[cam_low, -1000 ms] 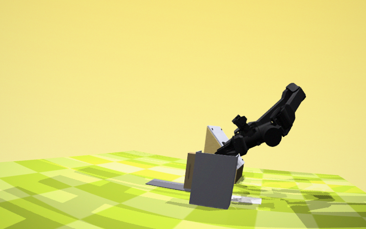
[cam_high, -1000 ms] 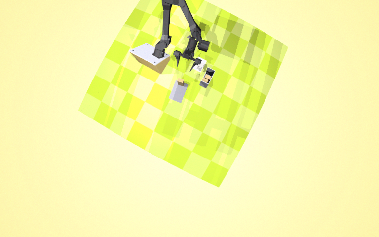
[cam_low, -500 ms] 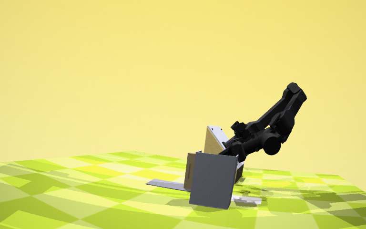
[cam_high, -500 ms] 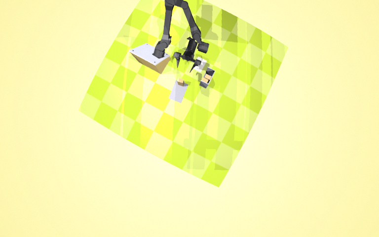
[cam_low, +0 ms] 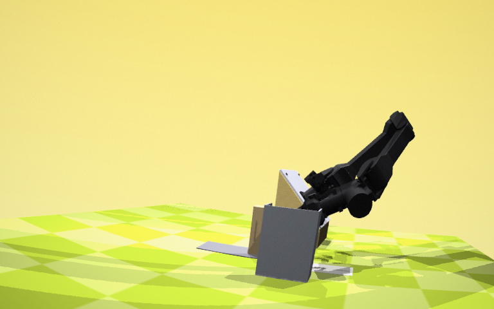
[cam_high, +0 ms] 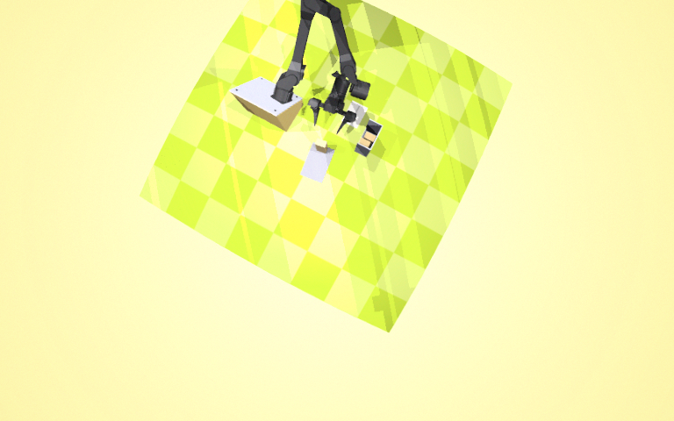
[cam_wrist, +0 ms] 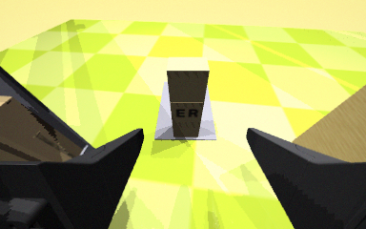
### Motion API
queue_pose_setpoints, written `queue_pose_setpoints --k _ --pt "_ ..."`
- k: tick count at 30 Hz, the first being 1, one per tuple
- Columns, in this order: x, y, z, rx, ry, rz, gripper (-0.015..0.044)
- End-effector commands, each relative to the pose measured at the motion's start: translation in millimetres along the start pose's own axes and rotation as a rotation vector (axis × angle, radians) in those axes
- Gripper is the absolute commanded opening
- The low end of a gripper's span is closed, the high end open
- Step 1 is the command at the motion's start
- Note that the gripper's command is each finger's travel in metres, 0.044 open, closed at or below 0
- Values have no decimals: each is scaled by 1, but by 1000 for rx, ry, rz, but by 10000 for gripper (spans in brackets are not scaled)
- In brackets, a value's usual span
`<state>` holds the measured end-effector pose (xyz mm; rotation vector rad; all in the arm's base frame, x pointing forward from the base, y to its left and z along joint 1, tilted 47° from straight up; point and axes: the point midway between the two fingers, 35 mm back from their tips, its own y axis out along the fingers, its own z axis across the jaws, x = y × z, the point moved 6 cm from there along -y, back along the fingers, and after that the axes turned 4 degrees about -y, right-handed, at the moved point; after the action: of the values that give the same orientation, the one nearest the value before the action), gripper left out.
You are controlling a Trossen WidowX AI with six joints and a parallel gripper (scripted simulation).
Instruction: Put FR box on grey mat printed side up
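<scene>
1 box (cam_high: 321,146) (cam_low: 256,229) (cam_wrist: 189,105) (marked ER) stands on the mat (cam_high: 316,166) (cam_low: 226,249) (cam_wrist: 211,129); the tool (cam_high: 327,129) (cam_wrist: 194,133) is released.

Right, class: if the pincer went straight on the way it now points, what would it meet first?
Probably the upright box marked ER, between the open pincer's fingers in the wrist view, though depth is unclear.

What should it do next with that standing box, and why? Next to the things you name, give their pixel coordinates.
Probably ease the open pincer (cam_high: 326,130) (cam_wrist: 194,133) forward around the box (cam_high: 321,146) (cam_low: 254,230) (cam_wrist: 188,102): it stands upright on the grey mat (cam_high: 316,166) (cam_low: 222,248) (cam_wrist: 210,129), centred ahead between the fingers, its lettered side facing the wrist camera, not up.
</scene>
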<state>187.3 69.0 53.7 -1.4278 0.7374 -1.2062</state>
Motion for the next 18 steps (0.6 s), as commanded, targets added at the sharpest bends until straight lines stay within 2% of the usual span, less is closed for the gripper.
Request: queue_pose_setpoints --k 1,18 --pt "-3 9 -1 -7 2 -4 440" --pt "-13 33 -3 -8 2 -4 440"
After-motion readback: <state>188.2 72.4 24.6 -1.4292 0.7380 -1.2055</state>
